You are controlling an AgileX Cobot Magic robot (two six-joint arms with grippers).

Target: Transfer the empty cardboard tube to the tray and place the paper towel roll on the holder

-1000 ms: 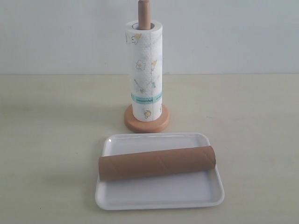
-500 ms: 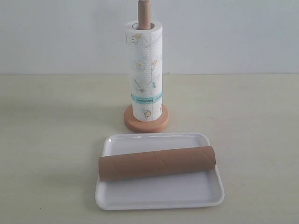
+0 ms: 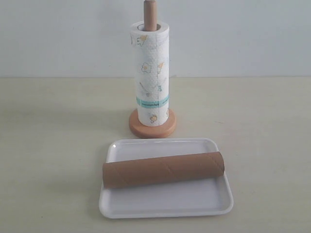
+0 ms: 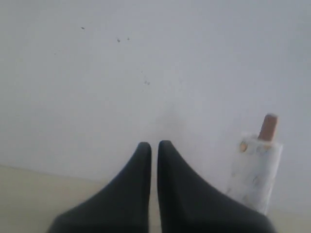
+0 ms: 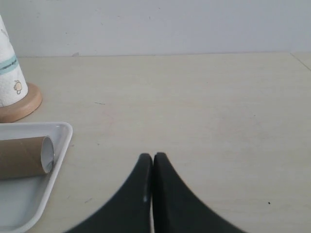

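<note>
A pale beige tabletop is backed by a plain white wall. Nothing is seen changed from 0.5 s earlier. The tube is laid across the tray; behind, the roll is seated on the holder. Only in the wrist views are the left fingers seen, closed to a slit and empty, and the right fingers, pressed together, empty, beside the tray.
</note>
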